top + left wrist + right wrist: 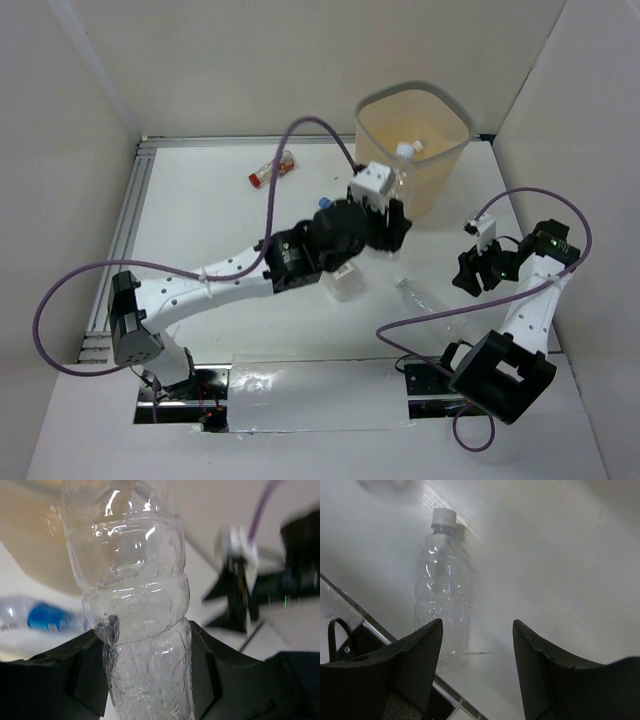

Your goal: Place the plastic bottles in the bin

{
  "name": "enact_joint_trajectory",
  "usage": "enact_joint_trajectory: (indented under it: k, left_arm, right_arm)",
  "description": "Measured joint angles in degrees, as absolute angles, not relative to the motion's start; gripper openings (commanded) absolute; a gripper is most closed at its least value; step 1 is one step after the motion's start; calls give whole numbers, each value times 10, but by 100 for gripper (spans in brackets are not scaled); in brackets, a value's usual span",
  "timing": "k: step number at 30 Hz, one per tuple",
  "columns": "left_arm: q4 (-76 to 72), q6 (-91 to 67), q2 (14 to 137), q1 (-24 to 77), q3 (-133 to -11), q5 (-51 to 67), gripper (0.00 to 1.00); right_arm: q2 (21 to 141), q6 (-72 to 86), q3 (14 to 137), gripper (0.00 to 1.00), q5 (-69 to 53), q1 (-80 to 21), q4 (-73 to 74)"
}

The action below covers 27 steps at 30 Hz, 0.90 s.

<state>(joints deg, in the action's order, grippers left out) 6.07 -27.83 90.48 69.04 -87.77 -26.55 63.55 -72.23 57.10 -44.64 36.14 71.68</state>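
My left gripper is shut on a plain clear plastic bottle, whose white-capped top rises at the near rim of the beige bin. In the left wrist view the black fingers press both sides of the bottle's body. My right gripper hangs open over the table with nothing between its fingers. Just to its left lies another clear white-capped bottle, seen on the table in the top view. A short red-capped bottle lies at the far left.
A blue-capped bottle lies beside the left arm, blurred blue in the left wrist view. Another clear bottle lies partly under the left forearm. White walls enclose the table. A metal rail runs along its left edge.
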Motion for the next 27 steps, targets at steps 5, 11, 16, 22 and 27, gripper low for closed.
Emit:
enact_joint_trajectory:
  k: [5, 11, 16, 22, 27]
  left_arm:
    - [-13, -243, 969, 586, -1006, -220, 43]
    - [-101, -253, 1073, 495, -1150, -144, 43]
    - [-183, -273, 1157, 465, -1203, -127, 49]
    - [-232, -253, 1295, 477, -1312, -181, 72]
    - [-228, -233, 1370, 485, -1376, -227, 100]
  right_arm:
    - [620, -786, 551, 76, -438, 356, 730]
    - [625, -805, 529, 76, -438, 330, 729]
    - [622, -771, 520, 76, -439, 280, 707]
    - [601, -700, 515, 91, -439, 236, 668]
    - [597, -658, 507, 100, -435, 217, 638]
